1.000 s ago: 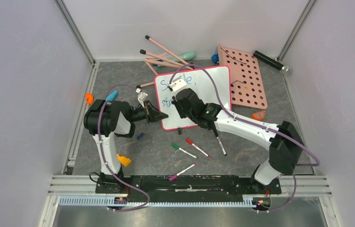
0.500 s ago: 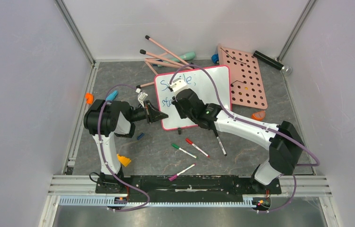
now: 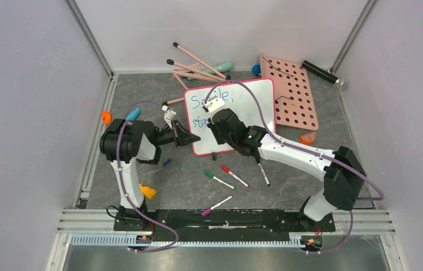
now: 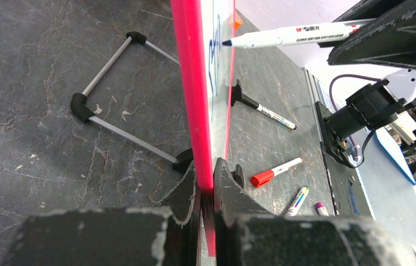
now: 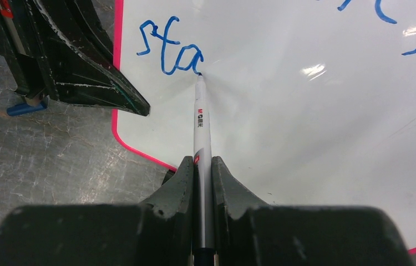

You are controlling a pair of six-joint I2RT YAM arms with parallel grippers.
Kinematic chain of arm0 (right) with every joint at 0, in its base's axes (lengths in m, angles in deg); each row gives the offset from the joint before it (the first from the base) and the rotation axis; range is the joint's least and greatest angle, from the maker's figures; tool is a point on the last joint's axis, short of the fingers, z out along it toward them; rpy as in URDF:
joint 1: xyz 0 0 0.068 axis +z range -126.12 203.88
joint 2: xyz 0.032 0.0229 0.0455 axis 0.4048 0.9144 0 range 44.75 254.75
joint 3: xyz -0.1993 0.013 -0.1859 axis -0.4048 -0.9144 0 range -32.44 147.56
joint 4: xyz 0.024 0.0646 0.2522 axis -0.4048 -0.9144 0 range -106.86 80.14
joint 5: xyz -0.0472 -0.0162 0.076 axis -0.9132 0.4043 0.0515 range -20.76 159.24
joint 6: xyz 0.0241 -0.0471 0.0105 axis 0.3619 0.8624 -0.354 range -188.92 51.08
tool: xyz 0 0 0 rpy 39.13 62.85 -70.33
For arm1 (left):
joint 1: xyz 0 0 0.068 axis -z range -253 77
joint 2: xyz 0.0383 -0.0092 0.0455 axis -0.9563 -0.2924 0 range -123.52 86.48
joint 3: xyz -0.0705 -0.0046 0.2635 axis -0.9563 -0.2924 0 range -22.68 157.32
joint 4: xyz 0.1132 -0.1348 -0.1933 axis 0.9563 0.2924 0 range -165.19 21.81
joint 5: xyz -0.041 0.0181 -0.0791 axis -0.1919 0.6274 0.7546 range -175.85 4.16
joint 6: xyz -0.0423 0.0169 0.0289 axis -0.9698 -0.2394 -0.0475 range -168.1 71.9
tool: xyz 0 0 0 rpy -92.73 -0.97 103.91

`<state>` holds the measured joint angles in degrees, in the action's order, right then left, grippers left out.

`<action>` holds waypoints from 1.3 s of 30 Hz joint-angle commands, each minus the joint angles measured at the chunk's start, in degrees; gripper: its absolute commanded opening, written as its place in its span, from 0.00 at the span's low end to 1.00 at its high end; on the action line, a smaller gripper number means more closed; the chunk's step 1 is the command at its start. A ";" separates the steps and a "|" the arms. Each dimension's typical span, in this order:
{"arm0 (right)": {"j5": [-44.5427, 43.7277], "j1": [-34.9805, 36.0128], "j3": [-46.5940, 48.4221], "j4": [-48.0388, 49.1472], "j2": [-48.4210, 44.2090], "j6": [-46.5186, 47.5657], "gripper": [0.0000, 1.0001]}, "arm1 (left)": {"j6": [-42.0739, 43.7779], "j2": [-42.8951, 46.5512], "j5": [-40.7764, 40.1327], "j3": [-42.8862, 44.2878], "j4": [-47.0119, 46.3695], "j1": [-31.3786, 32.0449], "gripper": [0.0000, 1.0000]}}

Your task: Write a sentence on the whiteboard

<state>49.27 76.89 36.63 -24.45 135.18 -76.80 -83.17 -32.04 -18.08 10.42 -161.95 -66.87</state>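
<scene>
The whiteboard (image 3: 254, 104) with its pink-red rim lies mid-table; it shows edge-on in the left wrist view (image 4: 192, 83) and fills the right wrist view (image 5: 316, 111). My left gripper (image 3: 189, 136) is shut on its left rim (image 4: 204, 183). My right gripper (image 3: 216, 117) is shut on a white marker (image 5: 201, 133) with a blue tip, which touches the board. The sentence (image 3: 202, 112) is blue writing in two lines; the lower line reads "sta" (image 5: 170, 47), and the tip sits at the end of the "a". The marker also shows in the left wrist view (image 4: 294, 36).
A pink pegboard (image 3: 294, 99) lies right of the board. Loose markers (image 3: 234, 176) lie in front of it, with a black pen (image 3: 261, 171) and a red-capped marker (image 4: 275, 170). Pink sticks (image 3: 198, 65) lie behind the board. A wire stand (image 4: 114, 83) lies under it.
My right gripper has shifted slightly right along the lower line with the marker, and more blue writing shows there. The left arm and the board have not moved.
</scene>
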 commanded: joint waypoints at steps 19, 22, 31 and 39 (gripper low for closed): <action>-0.07 -1.13 3.20 1.47 -2.78 1.45 0.00 | 14.59 -3.18 -3.32 -0.27 -2.45 -0.49 0.02; -0.28 -1.22 3.68 1.45 -1.75 1.66 0.00 | 14.60 -3.26 -3.34 -0.28 -2.45 -0.46 0.02; -2.12 -1.49 4.49 1.33 -0.12 1.73 0.00 | 14.60 -3.28 -3.34 -0.23 -2.45 -0.50 0.02; -2.85 -1.86 2.85 1.10 -0.71 1.43 0.00 | 14.51 -3.28 -3.33 -0.19 -2.45 -0.51 0.02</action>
<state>48.38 75.56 38.34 -24.18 134.88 -75.72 -83.17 -32.04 -17.95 10.47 -162.02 -66.87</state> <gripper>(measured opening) 0.132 0.092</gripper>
